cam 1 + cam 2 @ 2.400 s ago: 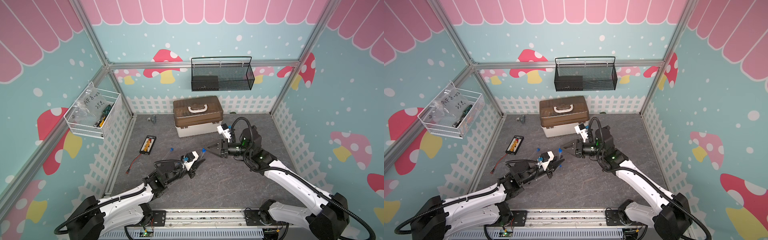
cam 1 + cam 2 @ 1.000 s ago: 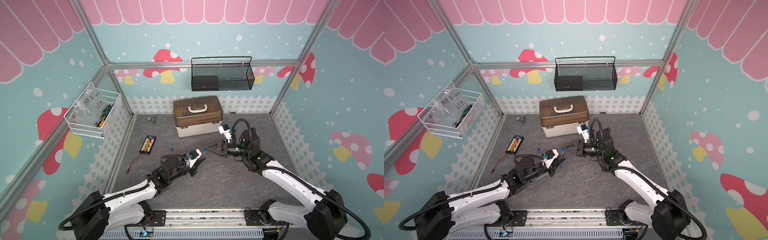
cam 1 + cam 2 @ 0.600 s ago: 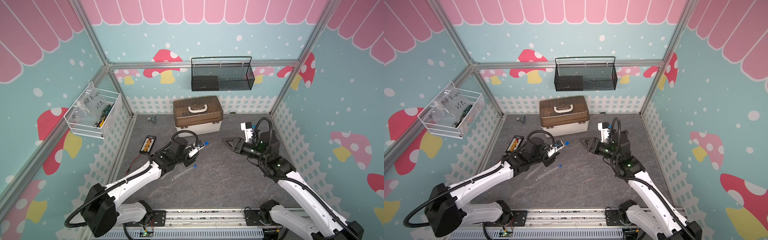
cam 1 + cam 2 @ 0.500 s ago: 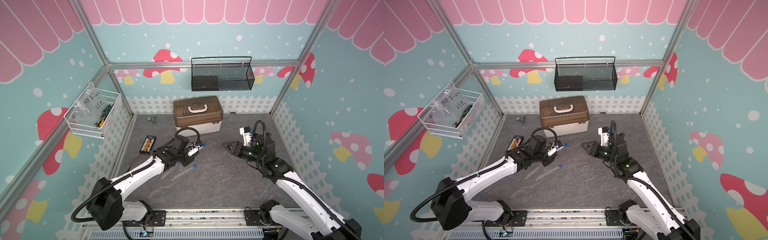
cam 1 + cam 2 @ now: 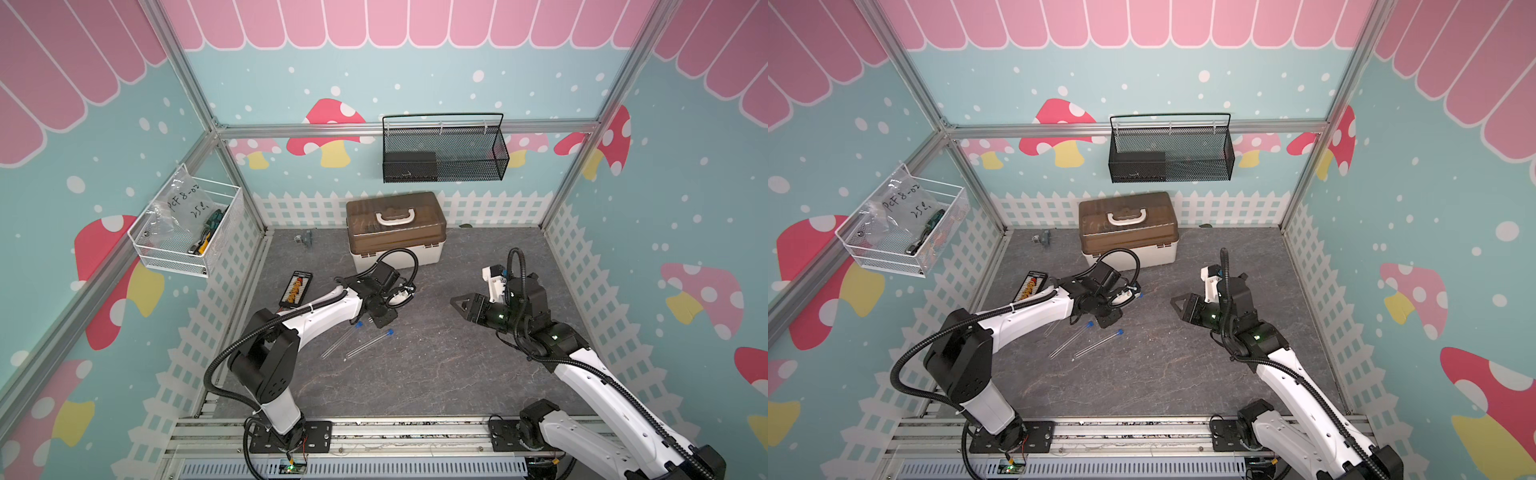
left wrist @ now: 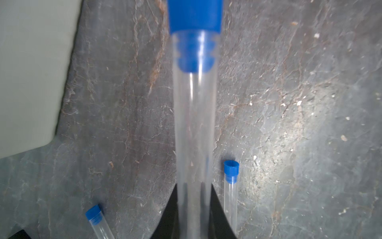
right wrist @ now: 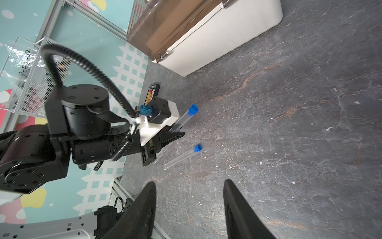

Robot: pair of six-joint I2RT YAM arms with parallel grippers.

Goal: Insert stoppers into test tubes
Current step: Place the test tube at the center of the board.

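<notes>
My left gripper [image 6: 194, 207] is shut on a clear test tube [image 6: 194, 124] with a blue stopper [image 6: 195, 20] seated in its mouth. The right wrist view shows the same held tube [image 7: 182, 120] angled up off the floor. In both top views the left gripper [image 5: 382, 320] [image 5: 1106, 318] hovers in front of the toolbox. Two more stoppered test tubes [image 5: 340, 341] [image 5: 369, 344] lie side by side on the floor just below it. My right gripper [image 7: 189, 182] [image 5: 461, 301] is open and empty, well to the right of the tubes.
A brown-lidded toolbox [image 5: 395, 228] stands at the back centre. A black board with yellow connectors [image 5: 296, 287] lies at the left. A white wire basket [image 5: 187, 232] and a black mesh basket [image 5: 442, 153] hang on the walls. A small grey part [image 5: 305, 239] sits by the back wall.
The two grippers were together mid-floor. The right one has let go, opened and drawn back to the right; the left arm has carried the stoppered tube toward the toolbox.
</notes>
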